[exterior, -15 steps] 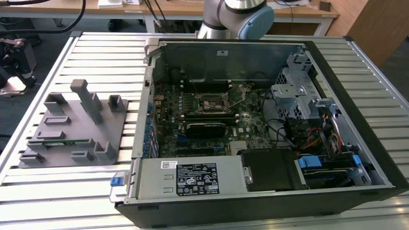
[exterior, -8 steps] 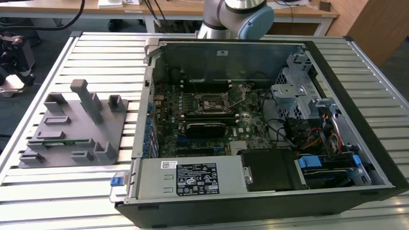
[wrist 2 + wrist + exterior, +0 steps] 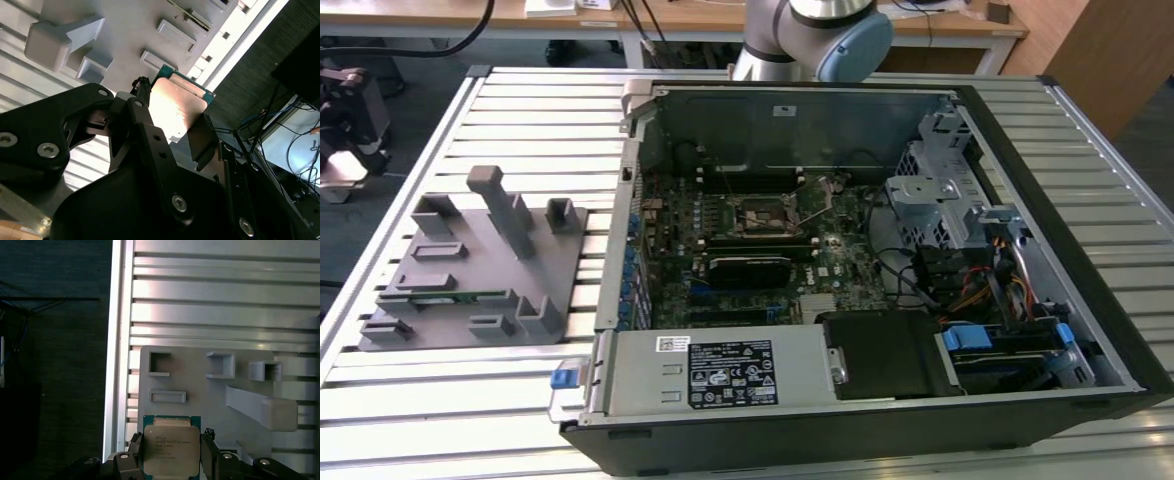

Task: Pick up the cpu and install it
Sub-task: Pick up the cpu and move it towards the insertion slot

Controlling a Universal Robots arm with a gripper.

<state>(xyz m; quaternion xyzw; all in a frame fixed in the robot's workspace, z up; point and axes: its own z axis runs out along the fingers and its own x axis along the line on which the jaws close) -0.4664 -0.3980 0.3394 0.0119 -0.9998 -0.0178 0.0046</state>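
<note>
cpu (image 3: 171, 450) is clamped in the gripper (image 3: 171, 460); fingers (image 3: 209, 455) sit on two opposite edges, jaws pressed onto the chip; shiny metal lid faces the first wrist view, thin green rim showing around it; in the second wrist view the same chip (image 3: 177, 107) catches a bright reflection between the black finger pads (image 3: 202, 140); cpu sits over the near edge of the grey fixture plate (image 3: 200, 390), close to a shallow rectangular pocket (image 3: 167, 396); it is held well clear of the plate; plate also carries several raised open-sided holders and one tall block (image 3: 277, 413); plate lies on the slatted metal tabletop (image 3: 225, 300), next to the tabletop's edge rail, dark floor beyond; exterior view: fixture plate (image 3: 474, 270) at the exterior view's left, a green memory stick (image 3: 447, 296) lying in it; open pc case (image 3: 1067, 200) just beside it on the exterior view's right, lying on its side; motherboard (image 3: 720, 270) exposed inside, dark square socket (image 3: 761, 213) near its middle; arm base (image 3: 807, 35) stands behind the case.
</note>
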